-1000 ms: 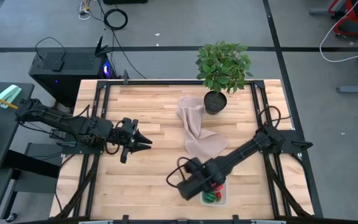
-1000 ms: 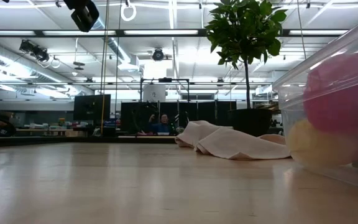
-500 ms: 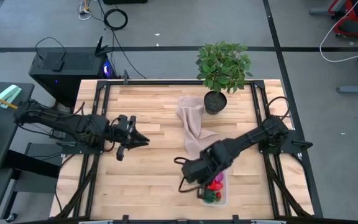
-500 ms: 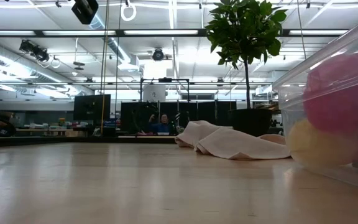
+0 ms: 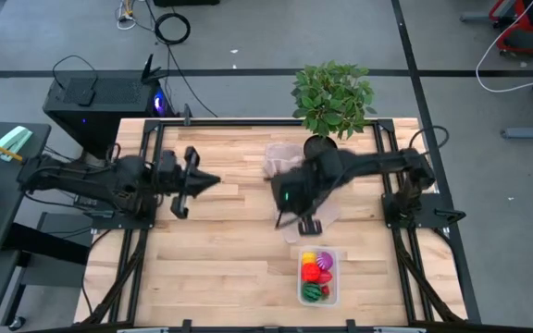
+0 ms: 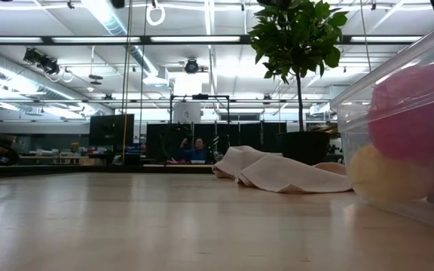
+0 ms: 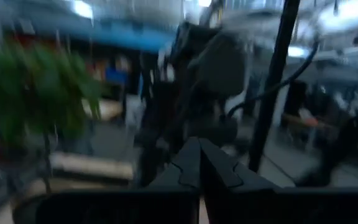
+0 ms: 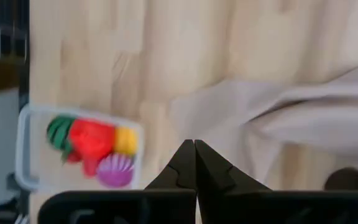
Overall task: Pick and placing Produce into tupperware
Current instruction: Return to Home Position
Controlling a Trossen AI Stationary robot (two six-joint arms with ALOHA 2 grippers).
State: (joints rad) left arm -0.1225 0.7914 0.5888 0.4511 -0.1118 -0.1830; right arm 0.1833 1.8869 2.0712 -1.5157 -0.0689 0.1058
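1. The table (image 5: 202, 259) shows no loose pieces. Judged from this, packing is finished and the arms are parking.
2. The right gripper (image 8: 194, 146) hangs above the cloth (image 8: 278, 118), just beyond the container's far end. Its fingers are pressed together and hold nothing.
3. The left gripper (image 7: 199, 146) hovers well apart from the container, to its far left. Its fingers are also pressed together and empty.
4. The plant (image 5: 333, 97) stands beyond the container, near the right arm. The retreat should rise clear of leaves and cloth.
5. The container (image 5: 301, 277) sits near the table's front edge, with open board to its left.
6. The toy produce (image 5: 318, 271) lies inside the container.
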